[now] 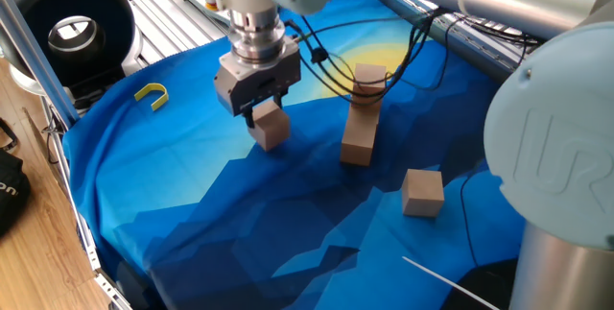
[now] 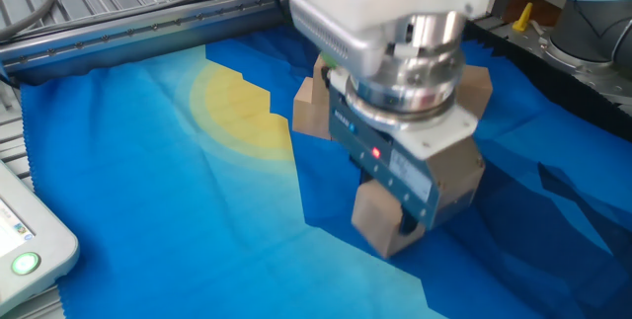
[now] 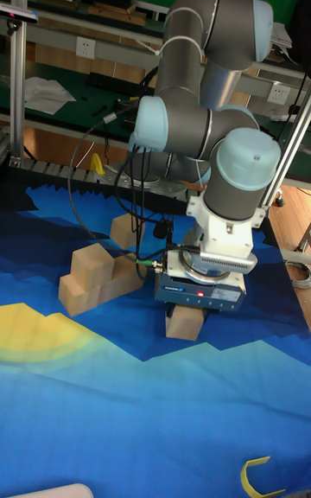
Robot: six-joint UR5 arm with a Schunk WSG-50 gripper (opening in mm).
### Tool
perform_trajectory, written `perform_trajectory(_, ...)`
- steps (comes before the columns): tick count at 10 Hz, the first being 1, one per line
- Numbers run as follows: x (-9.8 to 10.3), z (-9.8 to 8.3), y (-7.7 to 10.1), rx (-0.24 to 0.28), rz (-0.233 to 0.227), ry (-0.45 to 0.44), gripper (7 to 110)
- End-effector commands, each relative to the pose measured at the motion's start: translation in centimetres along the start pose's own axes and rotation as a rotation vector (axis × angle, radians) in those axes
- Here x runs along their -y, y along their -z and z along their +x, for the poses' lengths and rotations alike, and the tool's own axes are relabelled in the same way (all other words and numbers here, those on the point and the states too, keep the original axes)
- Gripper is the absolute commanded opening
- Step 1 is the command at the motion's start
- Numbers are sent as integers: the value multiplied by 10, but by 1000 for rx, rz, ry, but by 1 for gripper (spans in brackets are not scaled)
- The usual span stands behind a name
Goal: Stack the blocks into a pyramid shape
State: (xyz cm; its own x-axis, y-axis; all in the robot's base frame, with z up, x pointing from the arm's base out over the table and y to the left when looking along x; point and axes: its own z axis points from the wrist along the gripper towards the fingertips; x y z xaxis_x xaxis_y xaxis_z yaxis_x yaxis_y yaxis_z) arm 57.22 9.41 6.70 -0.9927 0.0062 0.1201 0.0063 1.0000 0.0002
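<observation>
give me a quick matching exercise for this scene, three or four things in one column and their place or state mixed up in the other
Things:
1. hand
2. yellow U-shaped piece
3. lone block
4. block pile

Places or states:
A. sits by itself on the blue cloth, away from the other blocks
B. lies near the cloth's edge, untouched
C. several blocks gathered together, beside the yellow patch
D. closed around a single block

Pairs: 1-D, 2-B, 3-A, 4-C
</observation>
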Motion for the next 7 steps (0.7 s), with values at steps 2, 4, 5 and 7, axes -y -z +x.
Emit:
perform_trajectory(2, 14, 23, 45, -54, 7, 84, 7)
perform_trajectory(4, 26, 42, 59, -115, 11, 208, 7)
perform_trajectory(5, 30, 56, 61, -162, 10, 277, 7)
perform_trajectory(7, 29, 78, 67, -197, -6, 344, 7)
